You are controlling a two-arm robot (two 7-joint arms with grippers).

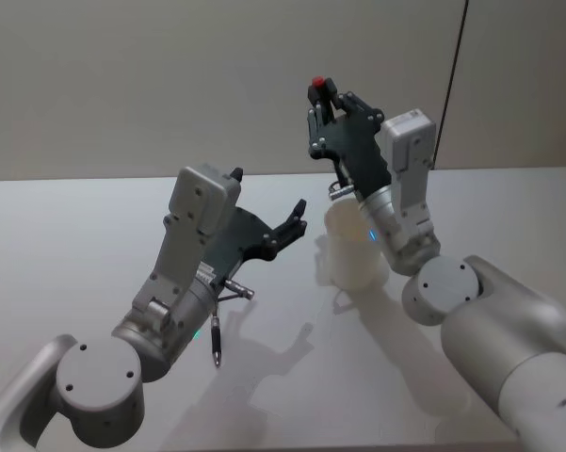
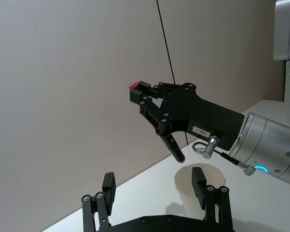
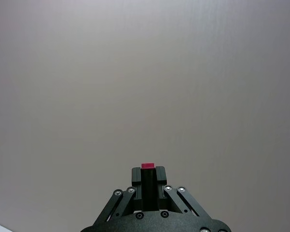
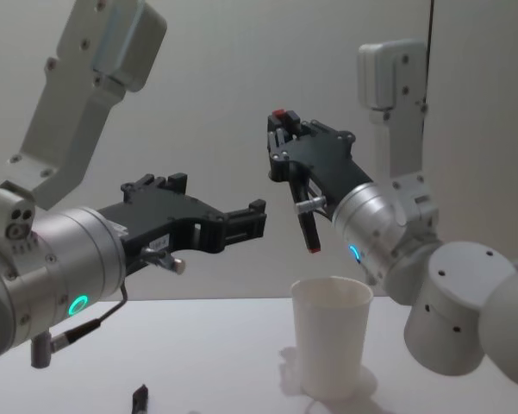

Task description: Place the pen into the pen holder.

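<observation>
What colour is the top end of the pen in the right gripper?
Red; the pen barrel is black. Left wrist view shows it best.

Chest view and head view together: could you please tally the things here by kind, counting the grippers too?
Pen, black with a red end: 1
White paper cup: 1
Grippers: 2, the left gripper open, the right gripper shut on the pen above the cup
Slim dark object lying on the table, kind unclear: 1
Total: 5
</observation>
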